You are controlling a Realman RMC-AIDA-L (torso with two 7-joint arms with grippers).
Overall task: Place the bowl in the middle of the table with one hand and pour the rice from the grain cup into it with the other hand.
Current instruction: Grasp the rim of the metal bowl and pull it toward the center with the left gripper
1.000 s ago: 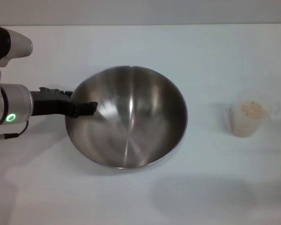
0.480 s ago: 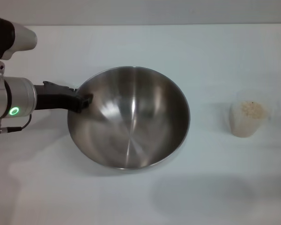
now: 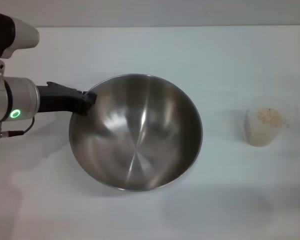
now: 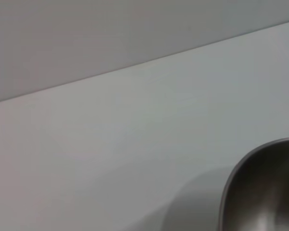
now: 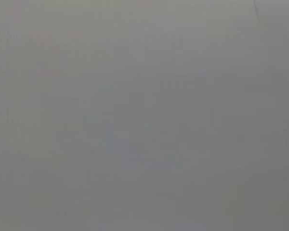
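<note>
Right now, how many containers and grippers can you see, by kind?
Steel bowl: 1, empty, with the left gripper at its rim.
Plastic grain cup: 1, holding rice.
Grippers in view: 1, the left; the right is out of sight.
Total: 3.

A bare test bench in a lab-like room: a plain white worktop (image 3: 140, 45) meets a blank grey wall just behind it, and a robot arm (image 3: 15, 105) with a glowing green ring reaches over the worktop's edge.

soft shadows, glare inside bowl (image 3: 140, 135)
</note>
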